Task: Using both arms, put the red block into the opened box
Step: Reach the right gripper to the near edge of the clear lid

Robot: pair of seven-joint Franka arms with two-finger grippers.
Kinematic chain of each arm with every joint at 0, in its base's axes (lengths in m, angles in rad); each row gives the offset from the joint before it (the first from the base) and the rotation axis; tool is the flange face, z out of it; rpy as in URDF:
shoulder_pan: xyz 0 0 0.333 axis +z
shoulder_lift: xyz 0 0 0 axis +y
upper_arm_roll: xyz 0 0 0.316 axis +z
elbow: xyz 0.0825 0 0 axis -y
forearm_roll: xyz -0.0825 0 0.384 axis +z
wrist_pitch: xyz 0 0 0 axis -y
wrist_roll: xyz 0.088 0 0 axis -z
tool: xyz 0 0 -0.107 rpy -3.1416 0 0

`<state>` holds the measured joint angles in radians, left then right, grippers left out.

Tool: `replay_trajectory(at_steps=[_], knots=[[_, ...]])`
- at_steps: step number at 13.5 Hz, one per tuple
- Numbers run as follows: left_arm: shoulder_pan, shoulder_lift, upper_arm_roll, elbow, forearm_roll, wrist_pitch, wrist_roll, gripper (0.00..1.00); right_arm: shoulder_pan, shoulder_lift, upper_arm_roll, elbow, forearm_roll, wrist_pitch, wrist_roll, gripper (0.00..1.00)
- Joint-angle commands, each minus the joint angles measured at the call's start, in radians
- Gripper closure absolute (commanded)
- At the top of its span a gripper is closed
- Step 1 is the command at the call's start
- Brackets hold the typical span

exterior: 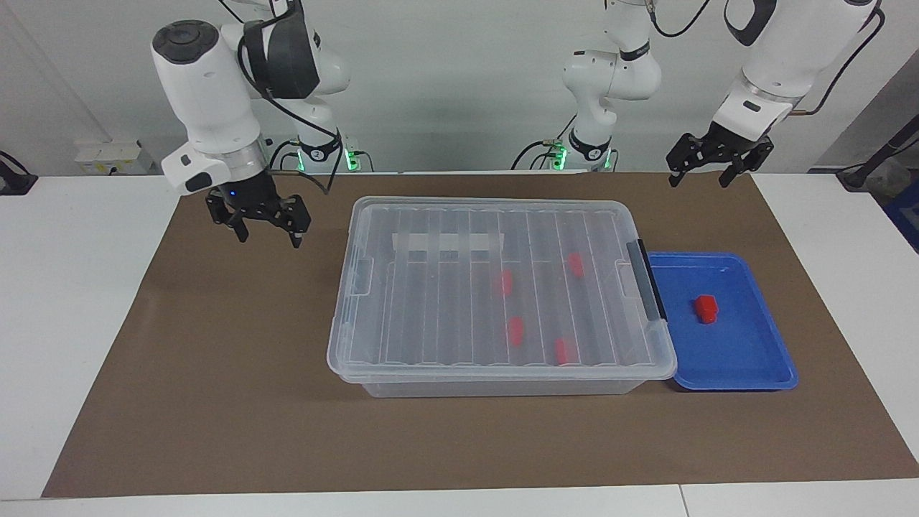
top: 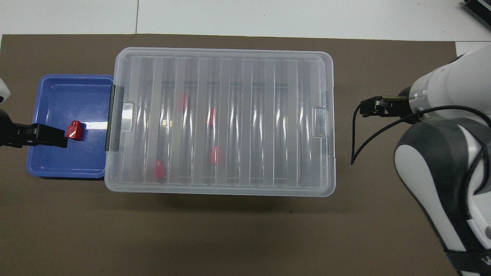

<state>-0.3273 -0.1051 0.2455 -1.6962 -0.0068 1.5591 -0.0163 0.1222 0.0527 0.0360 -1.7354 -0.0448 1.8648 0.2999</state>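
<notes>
The red block (exterior: 705, 307) (top: 74, 130) lies alone in the blue tray (exterior: 747, 359) (top: 69, 161). Beside the tray stands the clear box (exterior: 445, 301) (top: 268, 115), its ribbed lid down, with several red blocks showing through it. The black handle bar (exterior: 646, 287) faces the tray. My left gripper (exterior: 700, 183) hangs open and empty, high over the tray. In the overhead view one of its fingers (top: 50, 136) overlaps the tray beside the block. My right gripper (exterior: 269, 239) hangs open and empty over the mat, beside the box's end toward the right arm.
A brown mat (exterior: 215, 359) covers the white table under the box and tray. The right arm's wrist and cable (top: 368, 126) hang beside the box's end. Bare mat lies between the box and the table edge farthest from the robots.
</notes>
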Motion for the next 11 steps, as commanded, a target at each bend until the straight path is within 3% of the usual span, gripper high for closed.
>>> replay_trajectory(at_steps=[1,4,11], knots=[[0.004,-0.015,0.0,-0.007,-0.012,-0.011,-0.01,0.0,0.04,0.007,0.007,-0.068,0.002,0.111,0.062,0.0],[0.004,-0.015,0.0,-0.007,-0.012,-0.01,-0.01,0.0,0.099,0.041,0.007,-0.079,0.002,0.143,0.12,0.0],[0.004,-0.015,0.0,-0.007,-0.012,-0.01,-0.01,0.0,0.083,-0.019,0.002,-0.214,-0.003,0.129,0.035,0.0]])
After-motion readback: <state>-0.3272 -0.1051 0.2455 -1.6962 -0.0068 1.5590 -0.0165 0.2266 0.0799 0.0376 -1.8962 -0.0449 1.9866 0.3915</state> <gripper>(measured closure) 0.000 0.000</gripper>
